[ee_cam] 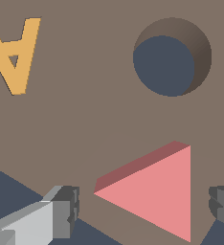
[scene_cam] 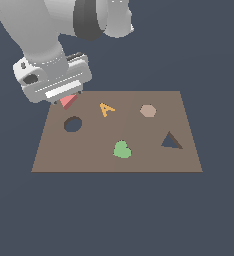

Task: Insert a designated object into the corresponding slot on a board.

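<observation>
While the small red-pink triangular block (ee_cam: pixel 157 191) lies at the far corner of the flat brown rectangular board (scene_cam: pixel 89 155), on the exterior view's left, the hand (ee_cam: pixel 145 210) hangs directly over it with its fingers (ee_cam: pixel 66 210) spread, one on each side of the block and neither touching it. Nothing is pinched yet, so the step in hand looks like the grasp itself.

To do it well, the hand should probably come straight down until the pads are level with the block's side walls, then close evenly. A triangle offers no parallel faces, so one finger will likely meet a flat edge and the other a corner; centring the hand first should keep the block from twisting or squirting out.

The dark triangle-shaped cut-out (scene_cam: pixel 171 141) sits well apart, toward the board's near side on the exterior view's right, beyond the orange letter A (scene_cam: pixel 106 109) and the green heart (scene_cam: pixel 122 149). The dark round hole (scene_cam: pixel 73 124) is just beside the block and is not the target. A lift clear of the other shapes and a turn to match the slot's outline would be needed afterwards.
</observation>
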Controlling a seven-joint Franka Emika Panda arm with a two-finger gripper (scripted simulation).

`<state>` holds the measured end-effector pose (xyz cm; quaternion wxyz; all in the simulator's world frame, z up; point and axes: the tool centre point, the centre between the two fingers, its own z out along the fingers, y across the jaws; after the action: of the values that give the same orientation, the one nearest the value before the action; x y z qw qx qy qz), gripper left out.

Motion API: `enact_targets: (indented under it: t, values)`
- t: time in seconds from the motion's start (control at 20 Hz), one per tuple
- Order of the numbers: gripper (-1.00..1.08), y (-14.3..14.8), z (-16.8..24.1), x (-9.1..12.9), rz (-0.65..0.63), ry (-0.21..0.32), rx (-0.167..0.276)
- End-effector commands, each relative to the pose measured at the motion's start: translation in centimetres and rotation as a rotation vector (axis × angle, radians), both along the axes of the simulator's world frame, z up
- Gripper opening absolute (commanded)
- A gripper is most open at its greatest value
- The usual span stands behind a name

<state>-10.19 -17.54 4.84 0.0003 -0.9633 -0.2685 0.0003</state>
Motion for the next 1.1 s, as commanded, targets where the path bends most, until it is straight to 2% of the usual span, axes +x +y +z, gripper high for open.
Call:
enact_targets:
  t: [0.0, 0.75, 0.8, 1.05]
  values:
    - [1.0, 0.1, 0.1, 0.1, -0.001, -0.001, 0.0]
    - [1.0, 0.3, -1.8, 0.1, -0.004, -0.001, 0.0]
    - [-1.0, 0.3, -1.8, 0.1, -0.004, -0.001, 0.0]
    - [-1.0, 0.3, -1.8, 0.1, -0.004, -0.001, 0.0]
